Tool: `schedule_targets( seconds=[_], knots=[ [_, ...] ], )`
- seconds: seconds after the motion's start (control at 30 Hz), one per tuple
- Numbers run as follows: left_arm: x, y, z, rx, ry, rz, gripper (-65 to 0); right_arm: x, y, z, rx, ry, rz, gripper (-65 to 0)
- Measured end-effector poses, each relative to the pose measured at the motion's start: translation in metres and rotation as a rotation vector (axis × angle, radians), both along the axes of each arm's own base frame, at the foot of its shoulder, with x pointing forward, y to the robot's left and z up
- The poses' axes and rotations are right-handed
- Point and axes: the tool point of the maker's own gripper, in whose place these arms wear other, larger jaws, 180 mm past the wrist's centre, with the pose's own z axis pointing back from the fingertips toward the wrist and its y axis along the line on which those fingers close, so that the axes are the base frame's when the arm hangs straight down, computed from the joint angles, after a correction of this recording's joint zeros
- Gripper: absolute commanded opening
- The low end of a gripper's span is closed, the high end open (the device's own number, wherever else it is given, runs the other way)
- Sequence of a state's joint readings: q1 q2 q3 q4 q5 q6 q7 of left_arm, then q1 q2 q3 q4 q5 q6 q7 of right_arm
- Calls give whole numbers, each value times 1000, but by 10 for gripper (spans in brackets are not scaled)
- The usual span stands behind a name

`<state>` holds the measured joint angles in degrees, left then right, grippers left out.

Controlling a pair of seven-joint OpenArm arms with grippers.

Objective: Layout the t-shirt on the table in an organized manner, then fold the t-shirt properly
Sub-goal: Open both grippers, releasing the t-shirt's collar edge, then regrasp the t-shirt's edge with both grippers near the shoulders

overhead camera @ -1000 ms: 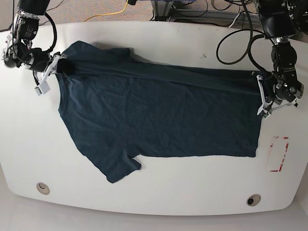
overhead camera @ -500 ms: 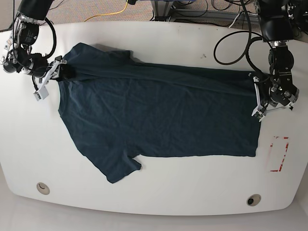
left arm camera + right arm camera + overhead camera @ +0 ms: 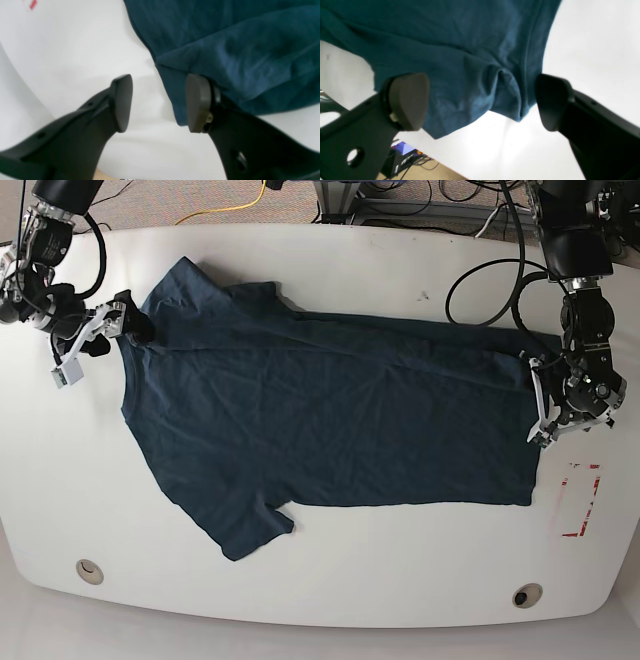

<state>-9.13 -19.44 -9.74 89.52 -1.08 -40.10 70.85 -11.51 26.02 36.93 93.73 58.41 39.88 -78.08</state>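
You are looking at one t-shirt lying spread across the table, collar end toward the right arm's side and hem toward the left arm's side, both short sleeves showing. It is lying mostly flat, though the far long edge is doubled over on itself along much of its length, and fine wrinkles are running through the body. So the laying-out step is looking close to finished but not tidy, and no real folding is showing yet; that whole part is waiting for you.

Your left gripper is standing with its jaws spread at the hem corner, one pad over bare table and the other at the cloth's edge, pinching nothing. Your right gripper is standing spread wide over the bunched cloth near the collar, also pinching nothing.

Counting up: one shirt, one table, two arms, two round holes near the front edge, and one red tape mark sitting just beyond the hem.
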Motion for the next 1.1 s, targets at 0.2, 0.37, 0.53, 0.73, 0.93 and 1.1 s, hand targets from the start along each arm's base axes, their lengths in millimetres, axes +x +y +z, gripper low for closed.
schedule_targets(
  seconds=[0.2,0.37,0.53,0.73,0.93,1.1],
  knots=[
    [7,9,18,38,-41,-6,-329,-19,10,6,58,-18,0,0],
    [13,7,37,61,-99,-23,-331,-43,16,-8,118,20,-64,0],
    [20,0,57,75,-167,-49,-331,-67,25,-23,162,72,-114,0],
    [24,-6,77,93,-229,-72,-331,-73,39,-30,212,81,-140,0],
    [25,-7,81,97,-243,-78,-331,-82,44,-45,190,126,-160,0],
    [24,-7,81,97,-241,-78,-332,-86,51,-51,194,140,-171,0]
  ],
)
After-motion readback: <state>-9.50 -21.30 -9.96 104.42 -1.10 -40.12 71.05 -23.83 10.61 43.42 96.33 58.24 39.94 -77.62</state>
